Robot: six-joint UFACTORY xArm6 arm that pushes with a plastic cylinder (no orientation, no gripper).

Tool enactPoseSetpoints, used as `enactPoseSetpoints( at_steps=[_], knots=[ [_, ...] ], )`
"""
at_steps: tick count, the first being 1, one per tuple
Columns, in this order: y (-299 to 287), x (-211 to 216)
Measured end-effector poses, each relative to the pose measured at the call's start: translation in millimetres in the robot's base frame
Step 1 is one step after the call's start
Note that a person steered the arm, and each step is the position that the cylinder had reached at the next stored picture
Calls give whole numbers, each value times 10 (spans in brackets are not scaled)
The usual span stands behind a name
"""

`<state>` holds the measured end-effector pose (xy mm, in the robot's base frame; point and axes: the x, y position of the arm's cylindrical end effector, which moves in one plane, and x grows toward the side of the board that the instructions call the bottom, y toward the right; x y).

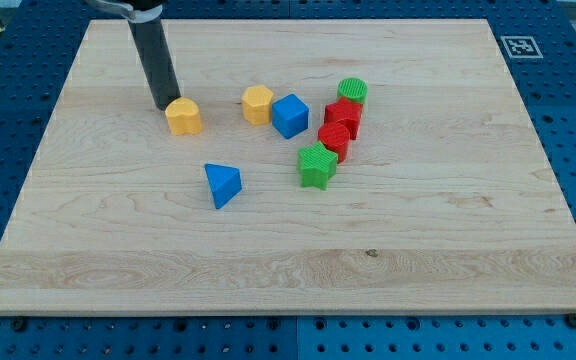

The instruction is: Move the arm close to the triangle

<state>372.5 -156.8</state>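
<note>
rod (151, 55): upper end cut off by the view's top edge
board (528, 220): bottom corners run close to the view's lower edge
red blocks (339, 126): pressed together, shapes unclear
marker (519, 46): pattern too small to read

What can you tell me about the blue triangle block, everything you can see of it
The blue triangle block is a small solid wedge in plain bright blue, matte like moulded plastic, with a lighter top face and darker sides. It lies flat on the wooden board, one corner pointing toward the view's bottom left. Nothing touches it: the orange block sits above it, the green star block to its right, and my tip is up by the orange block.
</note>
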Motion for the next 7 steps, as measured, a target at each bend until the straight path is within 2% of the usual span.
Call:
enactPoseSetpoints(
  at_steps=[1,2,7],
  knots=[
    [-210,345],
    [-169,859],
    [16,1274]
  ],
)
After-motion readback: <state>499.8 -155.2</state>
